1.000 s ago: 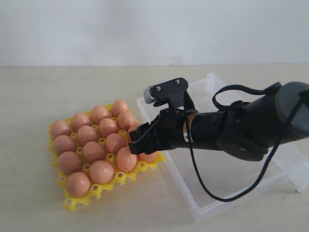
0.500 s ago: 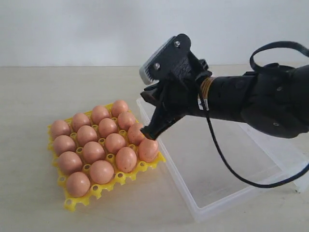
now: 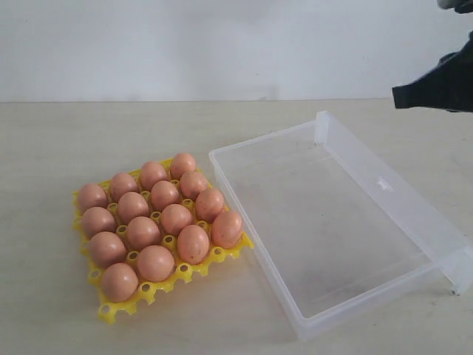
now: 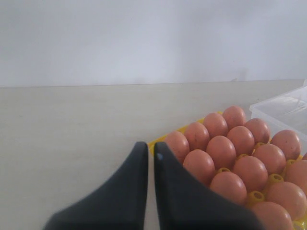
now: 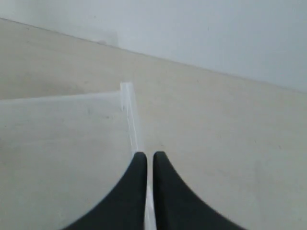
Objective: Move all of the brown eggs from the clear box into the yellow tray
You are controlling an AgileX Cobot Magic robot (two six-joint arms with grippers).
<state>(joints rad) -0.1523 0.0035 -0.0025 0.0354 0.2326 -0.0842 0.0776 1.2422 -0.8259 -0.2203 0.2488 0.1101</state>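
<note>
Several brown eggs fill the yellow tray at the left of the table; the same eggs show in the left wrist view. The clear box lies beside the tray with no egg showing in it, its lid folded out to the right. My right gripper is shut on nothing, high over the box's rim; in the exterior view only a dark part of it shows at the upper right edge. My left gripper is shut and empty, held well above the table.
A pale wall rises behind the beige table. The lid's latch tab sticks up on the box's right side.
My right arm has lifted away from the tray's near right corner and pulled back to the upper right, leaving an egg in the corner cup.
</note>
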